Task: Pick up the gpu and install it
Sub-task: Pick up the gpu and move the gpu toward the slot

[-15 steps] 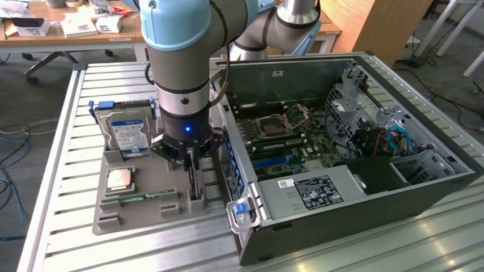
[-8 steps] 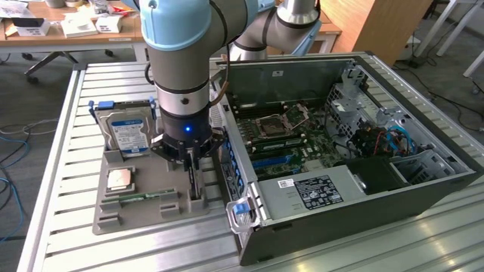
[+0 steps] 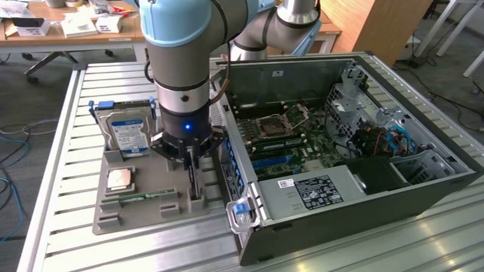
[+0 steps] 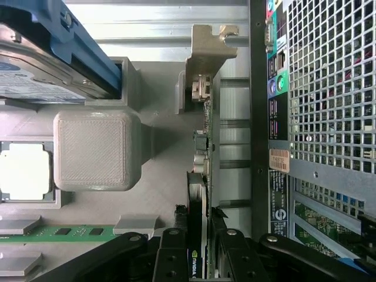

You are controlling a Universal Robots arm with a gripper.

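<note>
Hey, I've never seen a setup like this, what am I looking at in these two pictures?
This is a robot arm with a pincer at its tip. One picture comes from a camera off to the side, the other from a camera on the arm's wrist. On the slatted table sits a grey tray holding a hard drive, a processor chip, a green memory stick and the gpu, a thin card standing on edge. Beside it lies an open computer case. The pincer is down at the gpu and grips it.
</note>
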